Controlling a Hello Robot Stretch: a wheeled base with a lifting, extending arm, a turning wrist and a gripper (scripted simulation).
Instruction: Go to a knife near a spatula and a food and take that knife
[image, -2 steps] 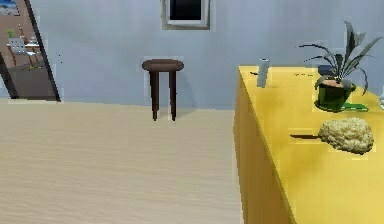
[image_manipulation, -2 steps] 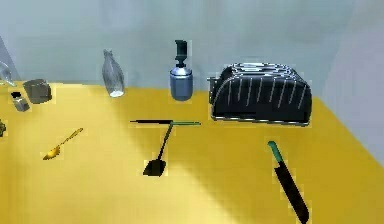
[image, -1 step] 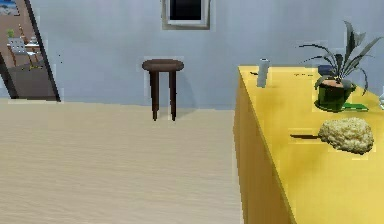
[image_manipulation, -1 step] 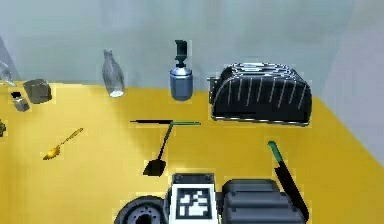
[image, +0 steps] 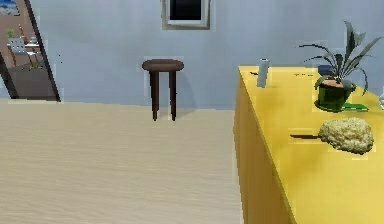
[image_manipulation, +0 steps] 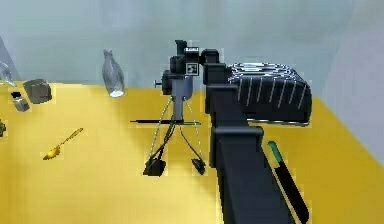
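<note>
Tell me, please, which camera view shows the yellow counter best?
The arm side view: the yellow counter spreads across it, with a glass bottle and a golden spoon plainly on top. The forward view gives its corner and side face at the right.

No lettering, label, number or sign is legible on anything here.

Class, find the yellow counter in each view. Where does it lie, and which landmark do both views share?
Forward view: the yellow counter takes the right side, from mid-height down to the bottom edge.
Arm side view: the yellow counter covers most of the picture, up from the bottom edge.
Shared landmark: the pale blue-grey wall behind it.
</note>
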